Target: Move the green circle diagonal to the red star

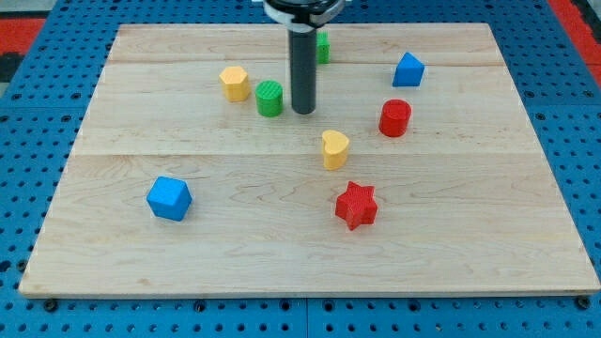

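Note:
The green circle [269,98] stands on the wooden board [188,263] in the upper middle. My tip [303,112] is just to its right, a small gap apart from it. The red star [356,205] lies lower and to the right, below the middle of the board. The rod rises from the tip to the view's top and partly hides another green block [323,47] behind it.
A yellow hexagon [234,83] sits left of the green circle. A yellow heart [335,148] lies between my tip and the red star. A red cylinder [395,117] and a blue block [408,69] are at the right. A blue cube [169,198] is at lower left.

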Robot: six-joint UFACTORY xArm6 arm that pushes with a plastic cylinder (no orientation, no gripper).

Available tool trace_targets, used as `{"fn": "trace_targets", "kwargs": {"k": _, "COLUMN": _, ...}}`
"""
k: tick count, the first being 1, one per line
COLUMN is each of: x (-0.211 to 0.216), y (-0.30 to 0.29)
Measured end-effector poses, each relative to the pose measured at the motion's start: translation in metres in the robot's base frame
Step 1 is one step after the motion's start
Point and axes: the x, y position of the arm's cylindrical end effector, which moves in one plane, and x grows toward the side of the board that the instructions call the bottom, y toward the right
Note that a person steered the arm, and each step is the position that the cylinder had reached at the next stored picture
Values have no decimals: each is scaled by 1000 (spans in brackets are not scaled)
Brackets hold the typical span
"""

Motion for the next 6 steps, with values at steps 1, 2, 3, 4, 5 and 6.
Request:
{"fn": "trace_targets", "kwargs": {"k": 1, "x": -19, "y": 19}}
{"fn": "trace_targets", "kwargs": {"k": 2, "x": -73, "y": -33}}
{"fn": "trace_targets", "kwargs": {"k": 3, "x": -41, "y": -85}}
{"fn": "trace_targets", "kwargs": {"k": 4, "x": -5, "y": -78}}
{"fn": "trace_targets", "kwargs": {"k": 5, "x": -5, "y": -23}}
{"fn": "trace_targets", "kwargs": {"k": 6, "x": -40, "y": -22}}
